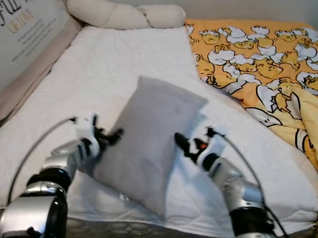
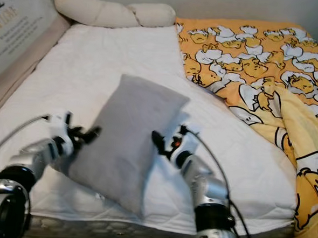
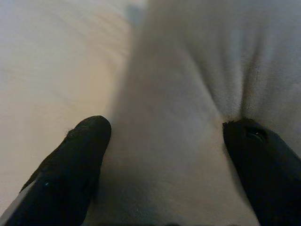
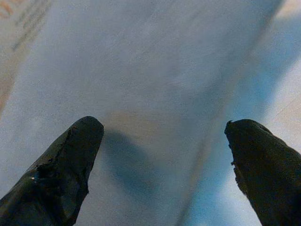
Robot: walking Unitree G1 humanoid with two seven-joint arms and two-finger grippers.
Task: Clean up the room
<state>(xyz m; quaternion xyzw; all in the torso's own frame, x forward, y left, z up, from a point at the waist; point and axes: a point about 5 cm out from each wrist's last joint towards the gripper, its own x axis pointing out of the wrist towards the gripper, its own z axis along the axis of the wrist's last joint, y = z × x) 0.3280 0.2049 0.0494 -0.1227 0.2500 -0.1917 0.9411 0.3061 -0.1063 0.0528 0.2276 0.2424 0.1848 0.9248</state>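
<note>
Left gripper (image 1: pixel 113 135) and right gripper (image 1: pixel 180 143), both spread, flank grey pillow (image 1: pixel 149 140) on bed (image 1: pixel 97 66); risk: soft fabric slipping from unclosed pinch, pillow sagging floorward.

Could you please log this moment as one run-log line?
grey pillow on white mattress | left gripper open at its side | right gripper open opposite

The grey pillow (image 1: pixel 146 145) hides the mattress (image 1: pixel 97 66) beneath it. At 10 o'clock, the headboard lettering (image 1: pixel 19 19) is cut by the picture's edge. The duck-print duvet (image 1: pixel 270 61) runs off the frame at 3 o'clock. The left wrist view is blurred: the pillow's surface (image 3: pixel 188 94) melts into pale sheet.
</note>
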